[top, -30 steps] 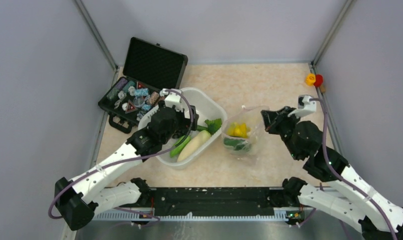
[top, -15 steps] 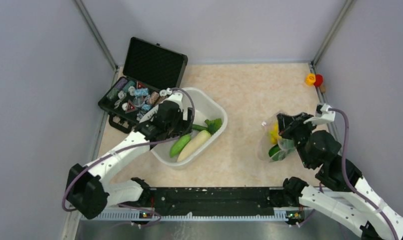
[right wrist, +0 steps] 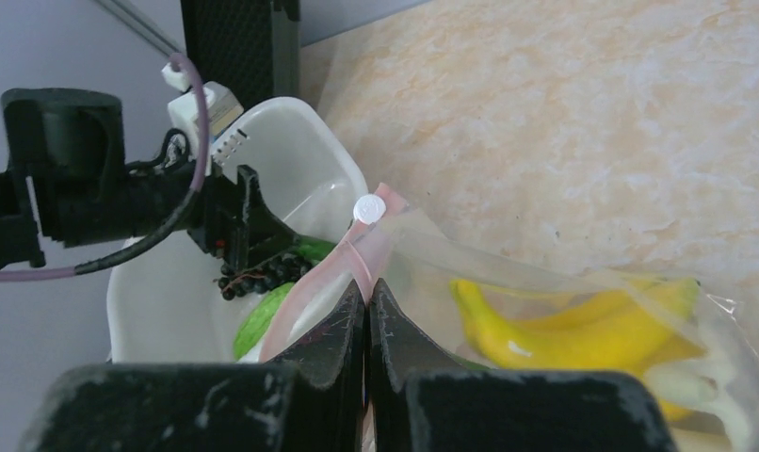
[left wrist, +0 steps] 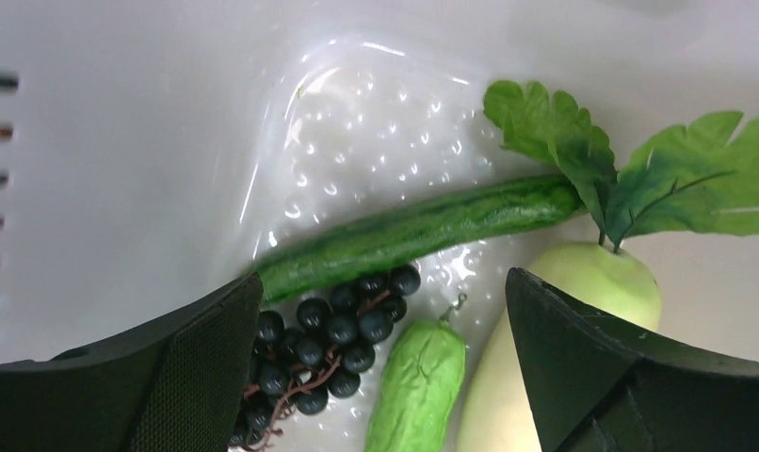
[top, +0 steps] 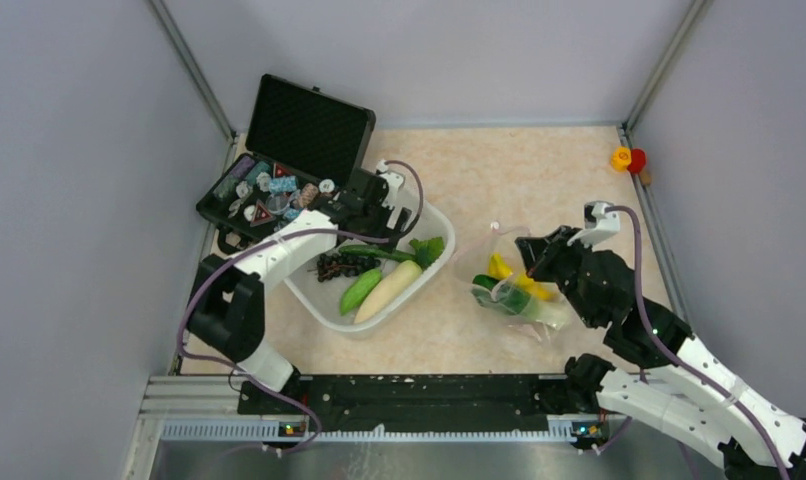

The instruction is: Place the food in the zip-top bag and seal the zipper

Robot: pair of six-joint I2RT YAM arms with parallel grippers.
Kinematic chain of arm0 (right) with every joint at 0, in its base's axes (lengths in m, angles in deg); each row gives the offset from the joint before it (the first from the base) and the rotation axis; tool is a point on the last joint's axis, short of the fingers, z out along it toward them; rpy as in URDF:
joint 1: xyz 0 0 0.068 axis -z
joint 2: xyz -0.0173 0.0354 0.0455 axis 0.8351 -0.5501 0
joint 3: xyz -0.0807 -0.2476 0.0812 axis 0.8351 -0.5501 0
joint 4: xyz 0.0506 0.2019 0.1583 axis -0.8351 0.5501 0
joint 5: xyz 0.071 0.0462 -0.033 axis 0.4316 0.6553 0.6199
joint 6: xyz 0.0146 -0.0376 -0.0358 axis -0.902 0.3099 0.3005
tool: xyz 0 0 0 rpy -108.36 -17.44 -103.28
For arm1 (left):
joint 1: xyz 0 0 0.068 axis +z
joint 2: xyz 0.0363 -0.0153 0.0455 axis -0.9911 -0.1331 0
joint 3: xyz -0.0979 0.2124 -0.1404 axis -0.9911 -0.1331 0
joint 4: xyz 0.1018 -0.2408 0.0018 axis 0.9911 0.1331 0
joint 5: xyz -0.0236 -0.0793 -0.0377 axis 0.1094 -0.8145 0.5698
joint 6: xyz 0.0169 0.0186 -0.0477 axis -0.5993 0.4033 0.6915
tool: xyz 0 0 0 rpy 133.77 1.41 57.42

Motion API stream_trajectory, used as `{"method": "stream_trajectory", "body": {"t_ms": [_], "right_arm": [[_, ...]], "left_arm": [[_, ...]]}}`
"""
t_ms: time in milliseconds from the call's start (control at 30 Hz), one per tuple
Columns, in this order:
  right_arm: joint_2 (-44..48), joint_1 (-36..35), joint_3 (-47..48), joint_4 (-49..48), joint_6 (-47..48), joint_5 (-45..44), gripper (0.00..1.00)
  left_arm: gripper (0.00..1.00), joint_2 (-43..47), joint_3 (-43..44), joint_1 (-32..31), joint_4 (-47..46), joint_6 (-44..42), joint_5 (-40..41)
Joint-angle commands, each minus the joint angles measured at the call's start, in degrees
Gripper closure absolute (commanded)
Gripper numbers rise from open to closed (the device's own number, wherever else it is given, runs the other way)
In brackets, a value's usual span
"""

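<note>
The white tub [top: 431, 222] holds dark grapes [left wrist: 329, 348], a long cucumber [left wrist: 423, 235], a short light-green vegetable [left wrist: 418, 386] and a white radish [left wrist: 564, 311] with green leaves [left wrist: 639, 179]. My left gripper [left wrist: 385, 367] hangs open above the grapes, touching nothing; seen from above, it [top: 364, 212] is over the tub's far side. The clear zip-top bag [top: 519, 300] lies right of the tub with yellow bananas [right wrist: 583, 330] and green food inside. My right gripper [right wrist: 366, 292] is shut on its pink zipper [right wrist: 310, 292], just below the white slider tab [right wrist: 368, 209].
An open black case [top: 269, 195] of small trinkets stands against the tub's far left. A yellow and red object [top: 627, 158] sits in the back right corner. Grey walls close in the table on three sides.
My left arm has reached toward the tub's far side, uncovering the grapes. The right gripper, still shut on the bag, swung it right and then partway back toward the tub.
</note>
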Motion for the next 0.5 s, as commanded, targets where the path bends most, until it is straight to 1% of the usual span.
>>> {"method": "stream_trajectory", "body": {"t_ms": [0, 67, 167, 300, 400, 467], "right_arm": [[0.5, -0.4, 1.4, -3.7, -0.6, 1.8, 1.0], [0.8, -0.4, 1.6, -3.2, -0.6, 1.7, 1.0], [1.6, -0.4, 1.3, -3.0, -0.6, 0.9, 1.0], [2.3, -0.4, 1.8, -2.4, 0.0, 1.0, 1.0], [2.8, -0.4, 2.2, -1.6, 0.2, 0.3, 1.0], [3.3, -0.4, 2.0, -1.7, 0.4, 0.2, 1.0]], "left_arm": [[0.03, -5.6, 6.4, 0.2, 5.9, -7.7, -1.7], [0.03, -6.8, 6.2, 0.2, 6.3, -9.2, -2.0], [0.02, -6.6, 3.5, 0.2, 4.3, -12.8, -7.0], [0.02, -6.7, 1.3, 0.2, 3.9, -14.9, -9.1], [0.02, -9.4, 2.4, 0.3, 3.0, -16.2, -8.8], [0.03, -12.1, 4.8, 0.5, 4.2, -16.2, -8.0]]}}
